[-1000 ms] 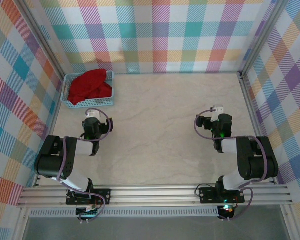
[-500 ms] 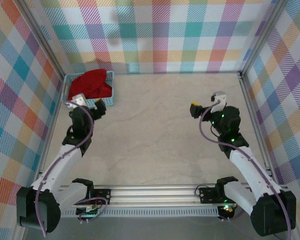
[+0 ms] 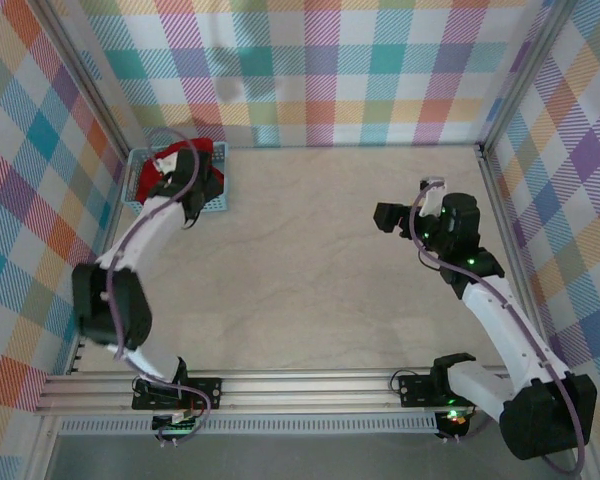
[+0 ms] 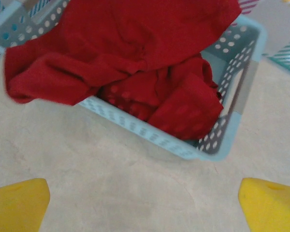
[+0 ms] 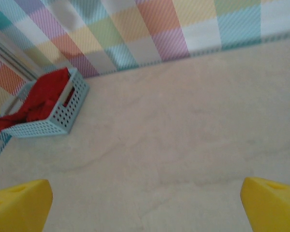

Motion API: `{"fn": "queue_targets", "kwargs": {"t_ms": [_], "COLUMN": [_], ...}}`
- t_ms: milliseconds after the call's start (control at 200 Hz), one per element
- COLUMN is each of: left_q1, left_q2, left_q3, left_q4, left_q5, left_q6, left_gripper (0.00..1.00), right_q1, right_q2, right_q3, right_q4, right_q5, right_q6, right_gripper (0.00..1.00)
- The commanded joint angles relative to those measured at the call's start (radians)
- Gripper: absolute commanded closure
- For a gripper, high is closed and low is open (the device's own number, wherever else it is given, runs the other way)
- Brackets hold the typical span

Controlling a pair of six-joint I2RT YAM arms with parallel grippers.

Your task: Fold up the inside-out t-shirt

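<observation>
Plaid walls (image 3: 330, 70) in pastel checks enclose a pale table (image 3: 310, 270) whose smooth, matte top is faintly veined like marble. At its far left corner sits a light-blue plastic basket (image 4: 222, 140), rectangular, with rows of round holes in its walls. Inside it lies the inside-out t-shirt (image 4: 135, 43), plain red soft cloth bunched into loose folds. It heaps above the rim, and one lobe spills over a side wall and hangs out over the table. The left end effector (image 4: 145, 205) hangs close to the basket's near wall with its jaws spread wide and nothing between them. Its blunt yellow fingertips (image 4: 19, 205) show at the bottom corners of the wrist view. The right end effector (image 5: 145, 208) is well apart over the right half of the table, likewise wide and empty, its camera facing the basket across the surface.
</observation>
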Motion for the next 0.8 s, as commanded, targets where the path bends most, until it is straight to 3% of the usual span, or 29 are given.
{"fn": "queue_targets", "kwargs": {"t_ms": [0,135,330,625,725,795], "left_q1": [0.043,0.117,0.155,0.180,0.188,0.196], "left_q2": [0.177,0.418,0.650,0.838,0.866,0.879], "left_q3": [0.247,0.534,0.794,0.941,0.952,0.969], "left_q4": [-0.222,-0.388,-0.486,-0.444,-0.415,-0.407], "left_q5": [-0.066,-0.026,0.007,0.155,0.208,0.247], "left_q6": [-0.007,-0.021,-0.043,-0.094,-0.094,-0.092], "left_gripper": [0.00,0.00,0.00,0.00,0.13,0.32], "right_q1": [0.005,0.006,0.009,0.011,0.012,0.012], "right_q2": [0.009,0.022,0.032,0.036,0.028,0.017], "right_q3": [0.036,0.007,-0.023,-0.045,-0.053,-0.056], "right_q4": [-0.049,-0.054,-0.058,-0.072,-0.074,-0.081], "right_q5": [-0.021,-0.021,-0.037,-0.047,-0.047,-0.044], "right_q6": [0.009,0.010,0.017,0.019,0.027,0.031], "right_gripper": [0.00,0.00,0.00,0.00,0.00,0.00]}}
